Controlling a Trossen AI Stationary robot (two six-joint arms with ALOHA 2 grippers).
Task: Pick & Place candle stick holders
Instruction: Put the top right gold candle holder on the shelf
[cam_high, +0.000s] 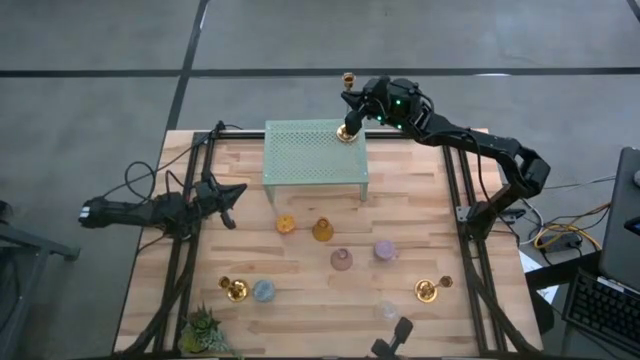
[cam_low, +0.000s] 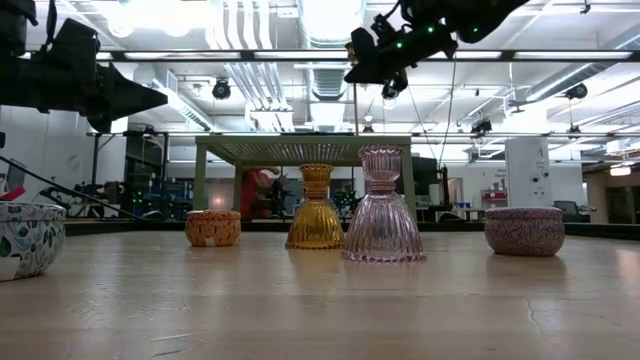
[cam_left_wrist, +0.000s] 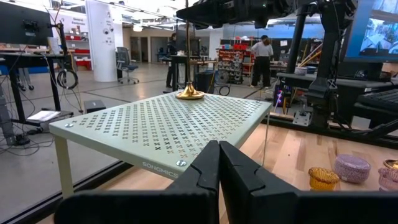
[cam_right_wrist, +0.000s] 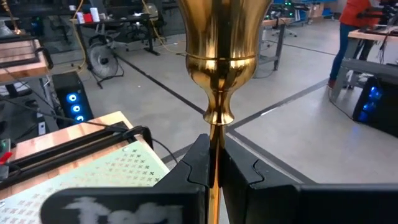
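Observation:
A tall, slender gold candlestick stands upright on the far right corner of the mint-green perforated stand (cam_high: 315, 155), with its round base (cam_left_wrist: 189, 94) on the top. My right gripper (cam_high: 357, 108) is shut on its stem, just under the cup (cam_right_wrist: 221, 37). On the table's left, my left gripper (cam_high: 232, 195) waits level and shut, holding nothing. In front of the stand, squat holders rest on the wood: orange (cam_high: 286, 224), amber (cam_high: 322, 230), pink (cam_high: 342, 260) and purple (cam_high: 386, 250). My right gripper pinches the candlestick's thin stem (cam_right_wrist: 214, 134) between its two fingers (cam_right_wrist: 198, 163), just below the knob under the cup. The fingers come in level from the table's right side and lie across the stem. The candlestick stays upright, and its base looks set down on the stand's top.
Near the front edge stand a gold holder (cam_high: 234, 290), a blue one (cam_high: 264, 290), another gold one (cam_high: 428, 290) and a clear one (cam_high: 388, 310). A spiky green plant (cam_high: 203, 330) sits at the front left corner. Black rails (cam_high: 190, 250) run along both table sides.

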